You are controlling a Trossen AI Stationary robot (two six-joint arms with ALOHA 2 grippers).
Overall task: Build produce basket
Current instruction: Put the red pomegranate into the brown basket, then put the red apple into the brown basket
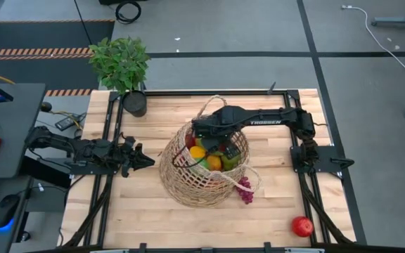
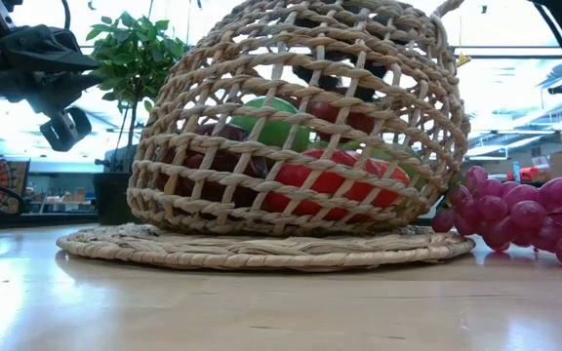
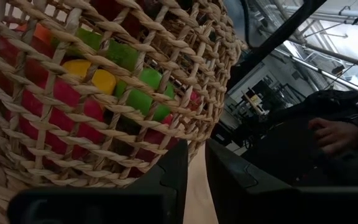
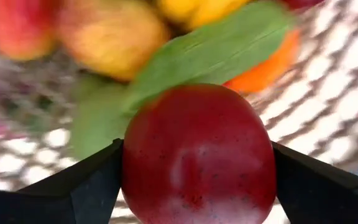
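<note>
The large round open-weave tan wicker basket stands mid-table and serves as the landmark here. The right gripper reaches over its rim, its two dark fingers spread just to the width of a glossy dark-red toy apple, which they clamp from either side; the apple sits squarely between them, bulging forward past the tips, directly above the produce already inside. To do this step well, I judge the apple should be carried low over an open pocket among the yellow pepper, the orange and the green pieces, then let go gently so it settles rather than bounces out or knocks the basket, and the fingers should lift clear of the handle loop afterwards. The left gripper waits well above the table, just beside the basket's wall, on the side facing the leafy potted plant; its fingers stand narrowly apart and hold nothing. A bunch of purple grapes lies on the table touching the basket's base, on the side away from the left gripper, and another red apple rests well apart from the basket near the table's front corner.
</note>
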